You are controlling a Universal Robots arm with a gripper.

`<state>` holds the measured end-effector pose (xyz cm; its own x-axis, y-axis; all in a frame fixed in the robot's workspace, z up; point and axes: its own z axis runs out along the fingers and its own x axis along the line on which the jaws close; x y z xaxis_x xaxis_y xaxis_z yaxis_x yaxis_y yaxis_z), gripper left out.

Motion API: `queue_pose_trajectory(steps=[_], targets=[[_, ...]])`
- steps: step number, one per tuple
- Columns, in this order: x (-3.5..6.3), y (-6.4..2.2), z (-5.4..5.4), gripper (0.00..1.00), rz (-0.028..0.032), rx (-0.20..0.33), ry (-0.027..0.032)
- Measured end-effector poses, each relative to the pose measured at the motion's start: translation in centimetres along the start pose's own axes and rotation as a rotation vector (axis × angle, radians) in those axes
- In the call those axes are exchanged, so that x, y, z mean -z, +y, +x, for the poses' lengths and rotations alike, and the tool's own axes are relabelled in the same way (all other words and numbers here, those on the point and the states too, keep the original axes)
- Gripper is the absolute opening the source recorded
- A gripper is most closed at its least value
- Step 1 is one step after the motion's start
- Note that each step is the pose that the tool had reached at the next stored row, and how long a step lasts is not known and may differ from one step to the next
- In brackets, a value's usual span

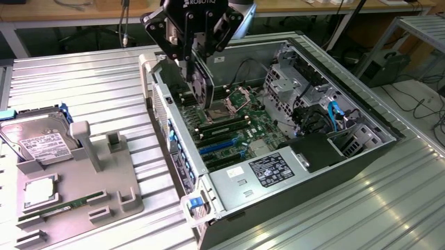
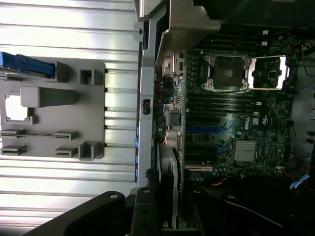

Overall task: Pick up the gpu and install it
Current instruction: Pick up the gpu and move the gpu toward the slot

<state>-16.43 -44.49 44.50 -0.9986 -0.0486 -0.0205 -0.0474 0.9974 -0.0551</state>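
Thin flat dark rectangular gpu point(image 1: 201, 83) with a pale metal bracket strip on one end. In the exterior view it sits at the upper centre of the frame, standing on edge with its long side nearly vertical, tilted slightly. It is clamped at its upper part between the fingers of the black gripper point(image 1: 196, 65). Its lower end hangs inside the open computer case point(image 1: 361, 156); contact with the board below cannot be determined. In the wrist view the gpu point(image 2: 167, 191) shows edge-on, its pale strip alongside.
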Motion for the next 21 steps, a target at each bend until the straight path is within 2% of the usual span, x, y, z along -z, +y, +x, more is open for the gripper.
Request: queue_pose_trajectory(steps=[21], targets=[[-0.03, -0.06, -1.2, 0.27, 0.0004, 0.000, 0.0000]])
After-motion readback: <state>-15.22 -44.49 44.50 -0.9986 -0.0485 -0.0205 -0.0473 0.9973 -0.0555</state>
